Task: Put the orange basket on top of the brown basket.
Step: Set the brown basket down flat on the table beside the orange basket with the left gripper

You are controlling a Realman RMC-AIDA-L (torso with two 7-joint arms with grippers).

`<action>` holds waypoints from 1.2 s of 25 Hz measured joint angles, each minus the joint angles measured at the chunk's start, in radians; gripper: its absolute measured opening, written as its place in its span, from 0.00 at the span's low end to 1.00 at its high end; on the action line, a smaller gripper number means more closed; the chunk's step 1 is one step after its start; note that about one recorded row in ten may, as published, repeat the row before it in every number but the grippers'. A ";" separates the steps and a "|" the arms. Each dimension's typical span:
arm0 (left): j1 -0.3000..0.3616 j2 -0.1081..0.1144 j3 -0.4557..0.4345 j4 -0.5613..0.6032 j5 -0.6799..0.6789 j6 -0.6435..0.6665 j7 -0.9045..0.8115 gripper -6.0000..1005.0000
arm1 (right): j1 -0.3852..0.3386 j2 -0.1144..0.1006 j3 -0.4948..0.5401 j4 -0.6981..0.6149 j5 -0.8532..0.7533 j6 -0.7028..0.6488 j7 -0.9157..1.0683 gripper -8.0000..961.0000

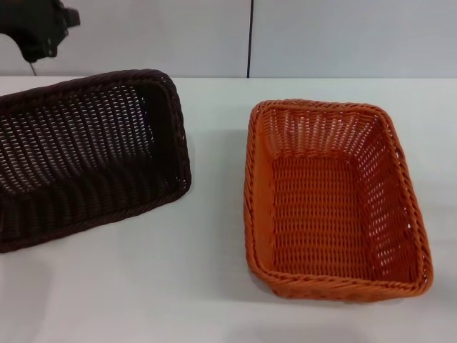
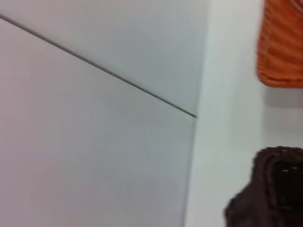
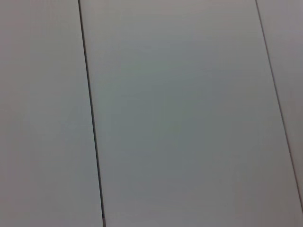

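no writing, label, brand mark, number or sign can be read anywhere; the orange basket (image 1: 335, 204), the brown basket (image 1: 86, 153), the tabletop (image 1: 214, 107) and the wall panels (image 3: 180, 113) all show plain surfaces

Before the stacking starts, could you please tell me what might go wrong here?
1. The brown basket sits askew to the orange basket, so the orange one may land crooked unless it is turned.
2. The brown basket runs off the head view's left edge, so its far end cannot be checked.
3. The left gripper hangs above the brown basket and could snag it.
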 joint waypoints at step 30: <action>0.177 0.002 0.245 0.016 0.098 0.158 -0.102 0.41 | 0.005 -0.003 -0.001 -0.003 -0.007 -0.011 -0.002 0.68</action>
